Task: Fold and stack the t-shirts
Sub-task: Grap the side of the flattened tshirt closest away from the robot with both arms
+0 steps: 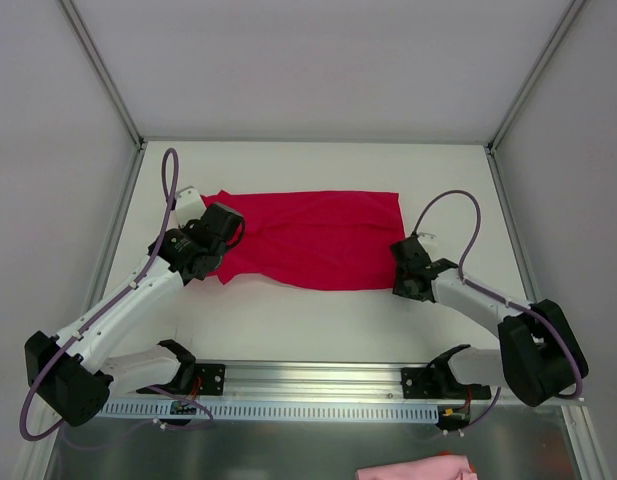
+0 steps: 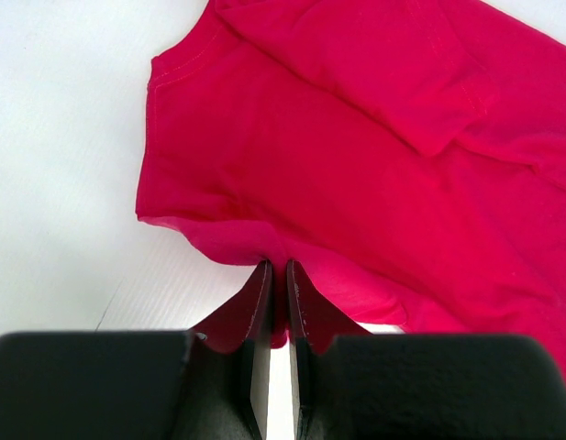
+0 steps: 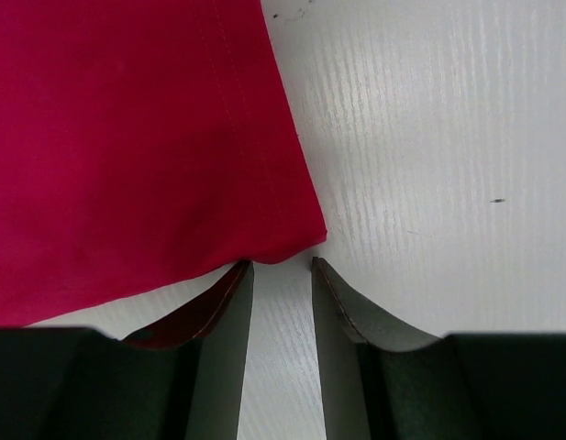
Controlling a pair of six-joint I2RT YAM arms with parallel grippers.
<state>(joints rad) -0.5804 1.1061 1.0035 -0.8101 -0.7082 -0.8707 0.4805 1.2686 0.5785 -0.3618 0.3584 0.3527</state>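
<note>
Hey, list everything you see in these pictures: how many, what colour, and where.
t-shirt: one, crimson red, spread on the far middle of the table.
pink cloth: one, pale pink, nearer than the rail, cut off by the frame.
table: one, white, under the t-shirt.
rail: one, silver metal, along the near edge, bearing the arm bases.
walls: three, pale grey, at the left, back and right.
arms: two, white and black, one on each side of the t-shirt.
left gripper: one, black, shut on the t-shirt's near-left edge.
right gripper: one, black, open, with its tips at the t-shirt's near-right corner.
</note>
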